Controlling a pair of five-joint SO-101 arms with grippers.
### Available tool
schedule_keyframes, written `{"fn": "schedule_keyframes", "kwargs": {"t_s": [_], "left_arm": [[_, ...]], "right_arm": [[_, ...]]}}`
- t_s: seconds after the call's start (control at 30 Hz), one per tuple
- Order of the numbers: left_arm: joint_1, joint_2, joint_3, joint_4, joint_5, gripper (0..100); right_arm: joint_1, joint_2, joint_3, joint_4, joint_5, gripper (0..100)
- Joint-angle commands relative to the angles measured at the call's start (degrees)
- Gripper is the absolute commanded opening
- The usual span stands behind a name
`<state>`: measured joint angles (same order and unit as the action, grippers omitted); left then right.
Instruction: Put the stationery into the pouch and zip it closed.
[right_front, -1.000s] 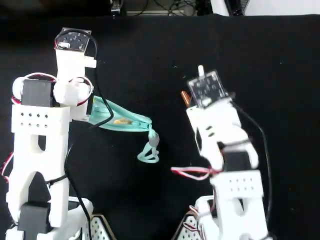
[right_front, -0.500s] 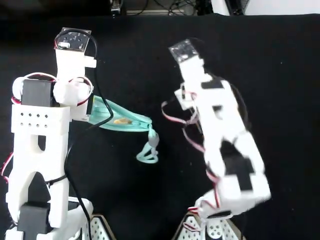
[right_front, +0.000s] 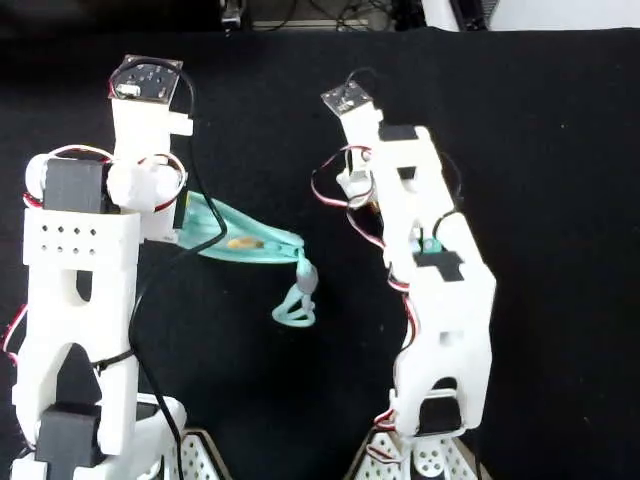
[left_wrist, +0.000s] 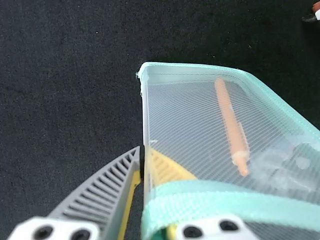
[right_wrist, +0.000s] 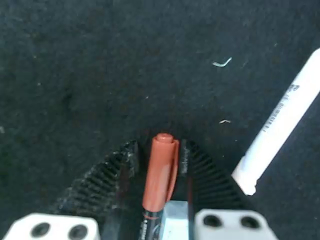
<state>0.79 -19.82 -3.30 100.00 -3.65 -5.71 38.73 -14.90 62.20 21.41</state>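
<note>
Table (right_front: 560, 150) on my feed is draped in black cloth, kinda linty. Lying flat on it there's a white marker (right_wrist: 280, 125), with a tiny pale thread scrap (right_wrist: 221, 62) near it. Can't tell if the teal pouch (right_front: 245, 240) strap loop actually rests on the cloth.

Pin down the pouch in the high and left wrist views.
High view: pouch left of centre, slanting toward the middle.
Left wrist view: lower right, its edge in the left claw.
Shared landmark: the orange pen inside it.
</note>
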Motion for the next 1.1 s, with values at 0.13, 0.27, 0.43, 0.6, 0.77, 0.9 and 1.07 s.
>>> {"fn": "schedule_keyframes", "kwargs": {"t_s": [0.13, 0.27, 0.43, 0.6, 0.77, 0.9, 1.07], "left_arm": [[0.8, 0.4, 0.1, -1.0, 0.7, 3], [0.8, 0.4, 0.1, -1.0, 0.6, 3], [0.9, 0.4, 0.1, -1.0, 0.7, 3], [0.9, 0.4, 0.1, -1.0, 0.7, 3], [1.0, 0.4, 0.1, -1.0, 0.7, 3], [1.0, 0.4, 0.2, -1.0, 0.7, 3], [1.0, 0.4, 0.2, -1.0, 0.7, 3]], "right_arm": [[1.5, -2.0, -5.5, 3.1, -0.1, 1.2], [1.4, -9.9, -2.0, 3.2, -0.3, 1.1], [1.1, -26.2, 5.9, 3.2, -0.6, 1.1], [0.8, -46.3, 15.3, 3.6, -3.5, 1.1], [-2.2, -70.7, 24.3, 3.2, -7.1, 1.2], [-9.5, -90.2, 29.7, 0.3, -11.5, 1.3], [-21.7, -108.9, 39.2, -13.6, -13.0, 1.3]]}}
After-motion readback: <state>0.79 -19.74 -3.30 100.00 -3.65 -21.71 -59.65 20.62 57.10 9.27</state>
